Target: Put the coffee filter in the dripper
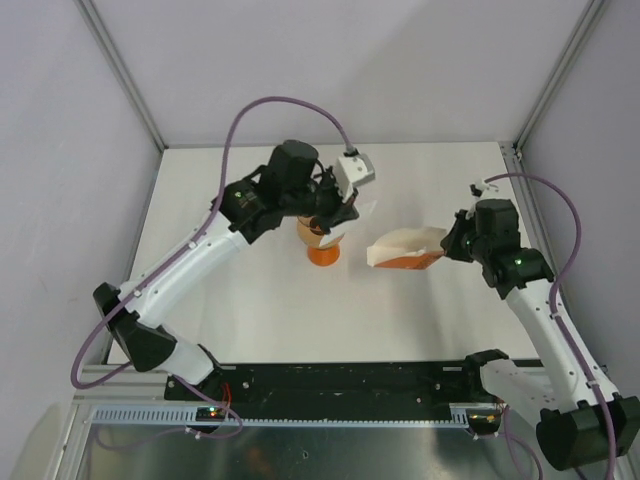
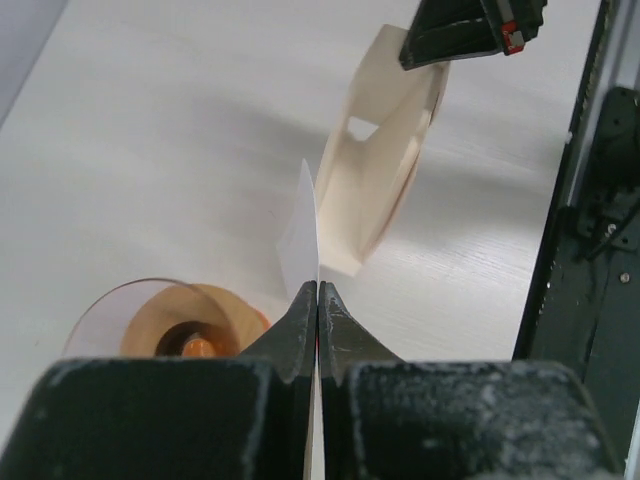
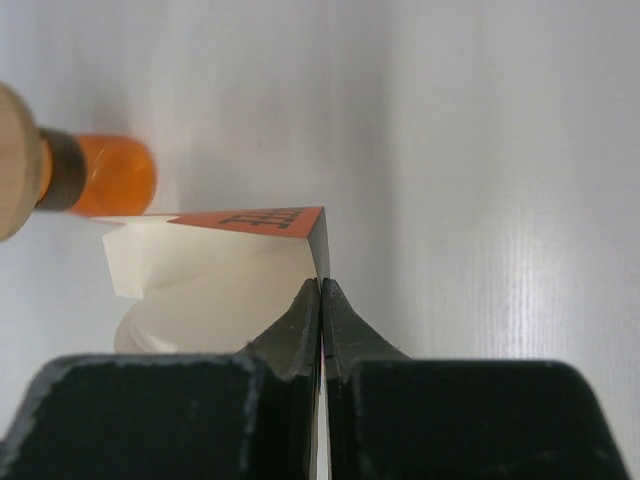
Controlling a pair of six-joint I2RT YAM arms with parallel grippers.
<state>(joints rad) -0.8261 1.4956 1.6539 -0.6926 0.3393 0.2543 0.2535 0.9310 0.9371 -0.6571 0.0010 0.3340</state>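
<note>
Over table (image 1: 260, 320), left end effector (image 2: 318, 287) pinches coffee filter (image 2: 300, 232).

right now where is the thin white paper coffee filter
Left wrist view: the thin white paper coffee filter is pinched edge-on in the left gripper, close beside the clear cone-shaped dripper and not yet in it.

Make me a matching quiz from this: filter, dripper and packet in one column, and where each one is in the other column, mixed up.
1. filter
2. dripper
3. packet

A. pinched in the right gripper
B. standing free, held by nothing
C. pinched in the left gripper

Pairs: 1-C, 2-B, 3-A
</note>
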